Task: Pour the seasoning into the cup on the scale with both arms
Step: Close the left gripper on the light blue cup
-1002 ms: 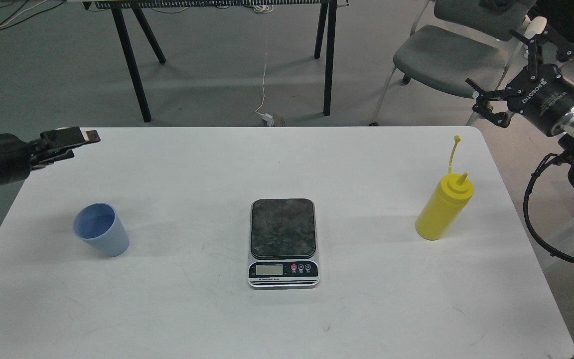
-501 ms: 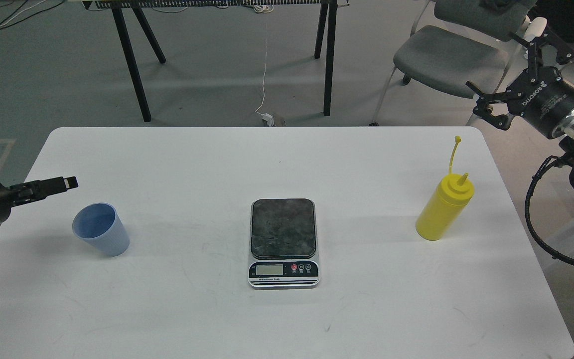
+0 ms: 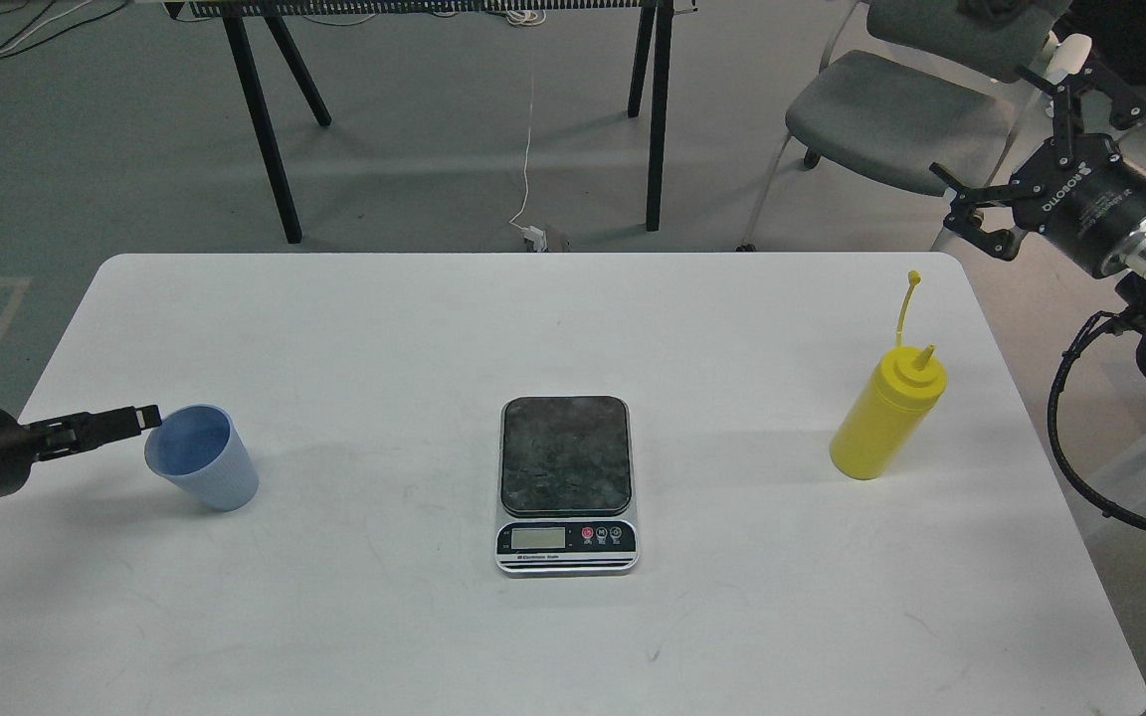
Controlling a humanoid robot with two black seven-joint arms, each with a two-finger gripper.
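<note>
Left claw (image 3: 140,416), seen nearly edge-on at the left margin: its two fingers cannot be told apart, so whether it is spread or closed cannot be told, and nothing is visibly held. Its tip lies at the left rim of the cup (image 3: 203,471), touching or just short of touching; the view does not settle which. The cup stands upright on the desk (image 3: 354,328), mouth up, its long axis vertical, lying directly to the right of the claw tip along the claw's own pointing line. The judgement follows that the step in hand is the left arm's approach to the cup, and that the grasp turns on the fingers straddling the rim or wall rather than pushing the light cup sideways.

The scale (image 3: 565,484) sits at mid-desk, well apart from the cup and to its right, its dark plate bare; the cup is not yet on it.

Right claw (image 3: 1016,149), raised beyond the desk's far right corner: fingers spread wide, holding nothing. The seasoning (image 3: 886,416) stands upright near the right edge, nozzle up and cap strap rising above it, below and nearer the viewer than this claw, well apart from it. The right arm is plainly the nearer one to the bottle, the left arm to the cup.
</note>
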